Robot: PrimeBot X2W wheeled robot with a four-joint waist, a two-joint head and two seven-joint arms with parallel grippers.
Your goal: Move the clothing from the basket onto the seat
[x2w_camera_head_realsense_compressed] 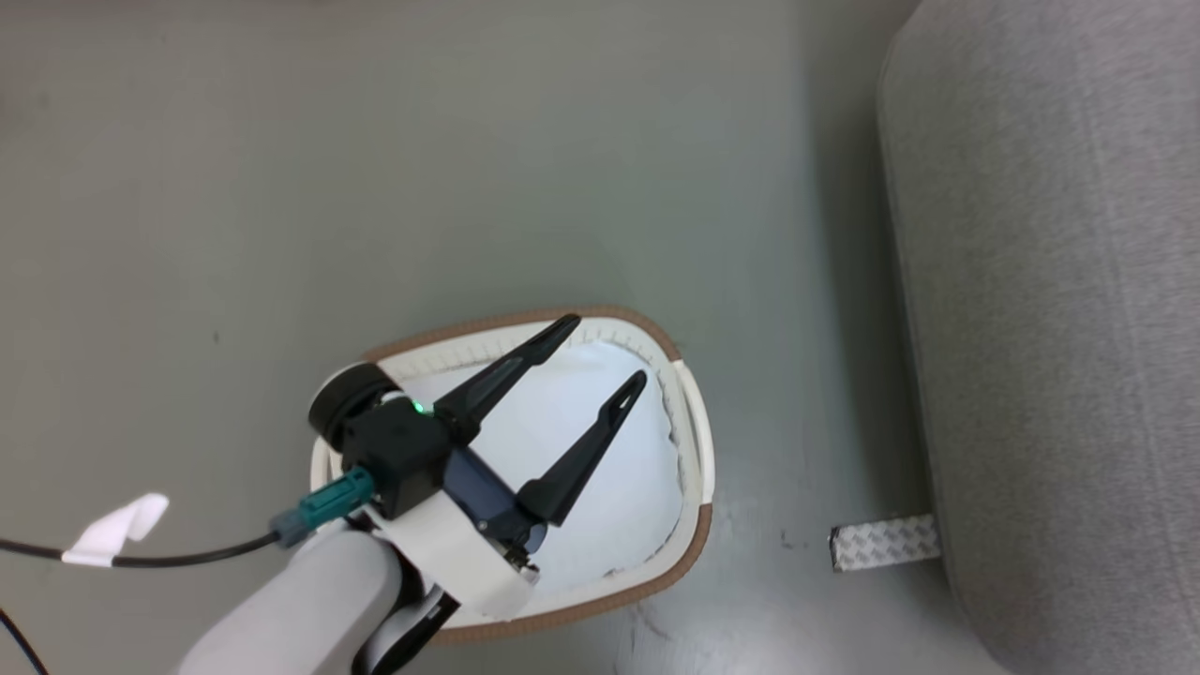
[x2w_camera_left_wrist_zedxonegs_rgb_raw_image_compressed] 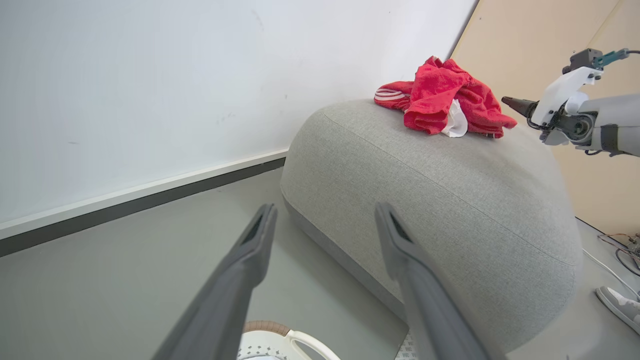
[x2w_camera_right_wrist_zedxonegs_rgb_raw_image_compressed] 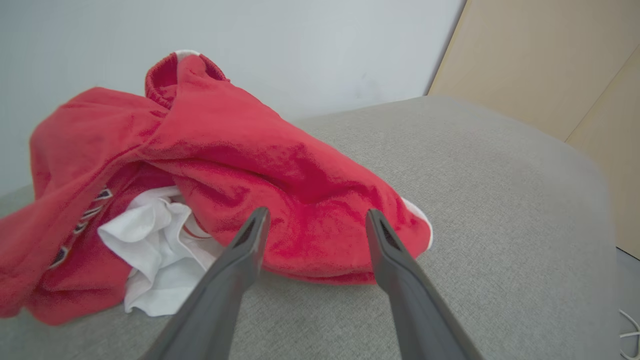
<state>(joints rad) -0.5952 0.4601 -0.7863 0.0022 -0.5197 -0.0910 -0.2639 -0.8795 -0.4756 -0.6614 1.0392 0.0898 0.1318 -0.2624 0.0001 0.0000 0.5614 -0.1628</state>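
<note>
Down close to the robot's body, the left gripper point(x2w_camera_head_realsense_compressed: 607, 352) is hanging over the basket point(x2w_camera_head_realsense_compressed: 525, 321), its two dark fingers standing wide apart and gripping nothing. The basket is sitting on the grey floor point(x2w_camera_head_realsense_compressed: 375, 187), and pale white fabric point(x2w_camera_head_realsense_compressed: 600, 469) is lying across its inside. A black cable point(x2w_camera_head_realsense_compressed: 169, 560) with a white tag is trailing off the arm toward the left edge of the head view. A little further out, a short strip of patterned tape point(x2w_camera_head_realsense_compressed: 884, 542) is lying on the floor, touching the foot of the seat point(x2w_camera_head_realsense_compressed: 1059, 328), which is standing near the basket on the robot's right with bare floor between them.

Up on the seat's rounded top, the clothing point(x2w_camera_right_wrist_zedxonegs_rgb_raw_image_compressed: 280, 165) is lying in a crumpled red heap, well apart from the basket, with a fold of white cloth point(x2w_camera_right_wrist_zedxonegs_rgb_raw_image_compressed: 150, 240) showing among its folds and some striped trim peeking out at one end. The right gripper point(x2w_camera_right_wrist_zedxonegs_rgb_raw_image_compressed: 316, 215) is hovering just beside that heap, its fingers spread wide, their tips near the red fabric but not pinching it. A pale shoe point(x2w_camera_left_wrist_zedxonegs_rgb_raw_image_compressed: 620, 307) is resting on the floor past the seat. Beyond everything, a white wall point(x2w_camera_left_wrist_zedxonegs_rgb_raw_image_compressed: 150, 75) is meeting a beige panel point(x2w_camera_right_wrist_zedxonegs_rgb_raw_image_compressed: 540, 60).
</note>
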